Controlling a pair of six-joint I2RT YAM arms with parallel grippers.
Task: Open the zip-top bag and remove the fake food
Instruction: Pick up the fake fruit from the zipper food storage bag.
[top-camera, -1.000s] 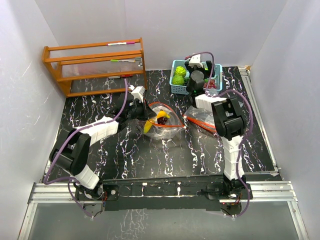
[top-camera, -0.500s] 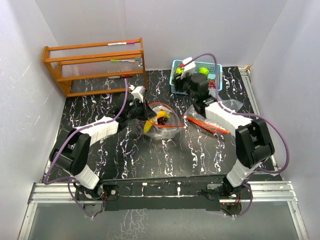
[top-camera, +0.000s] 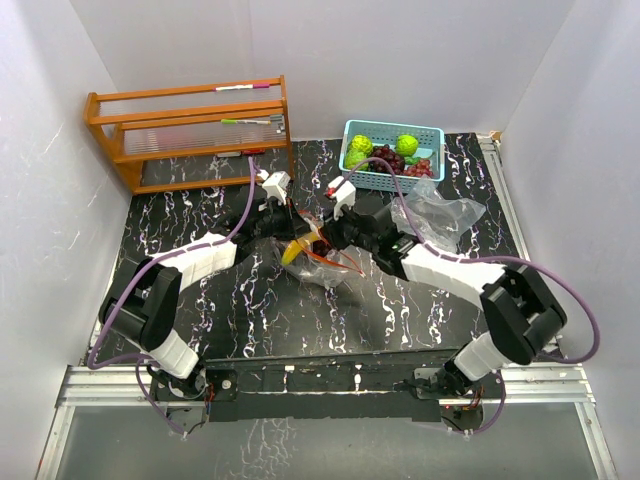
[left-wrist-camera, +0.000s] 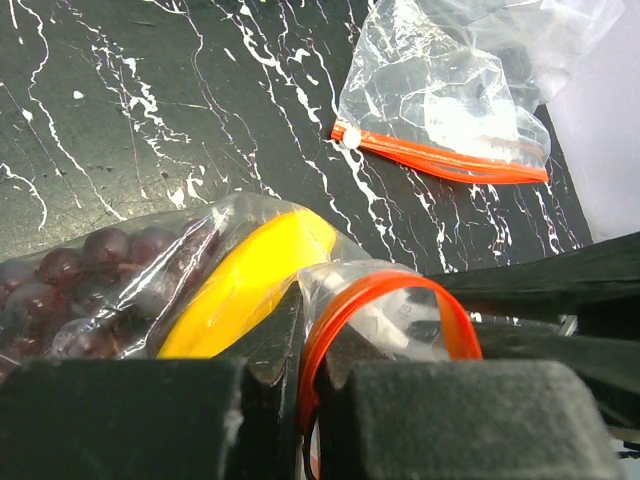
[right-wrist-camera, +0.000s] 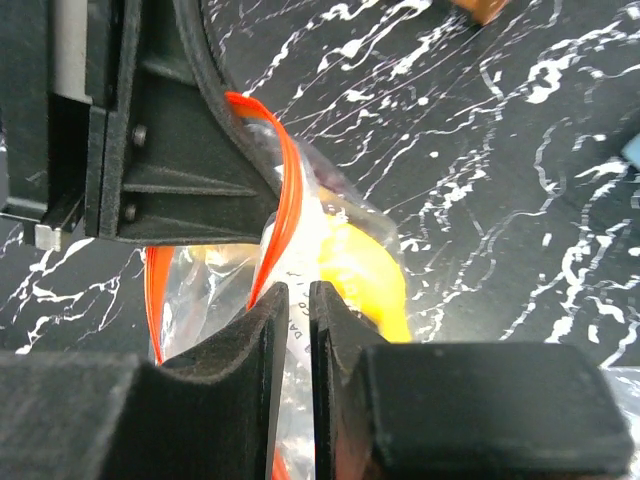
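Zip-top bag (top-camera: 322, 262) pinched at its orange rim by left gripper (top-camera: 293, 227) and right gripper (top-camera: 322, 240), both clamped narrow, banana (left-wrist-camera: 250, 285) and grapes (left-wrist-camera: 90, 280) yet to come out; lime-green balls (top-camera: 405, 144) in basket (top-camera: 380, 182).

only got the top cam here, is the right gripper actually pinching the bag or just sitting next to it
Observer: Pinching it. In the right wrist view the right gripper is shut on the clear film of the zip-top bag, just beside its orange zip strip.
Operator: ok and the left one, got anything
Observer: Yes. The left wrist view shows the left gripper shut on another part of the rim, with the orange strip running down into its grip.
Operator: whats inside the bag
Observer: A yellow banana and dark purple grapes, both behind the film in the left wrist view.
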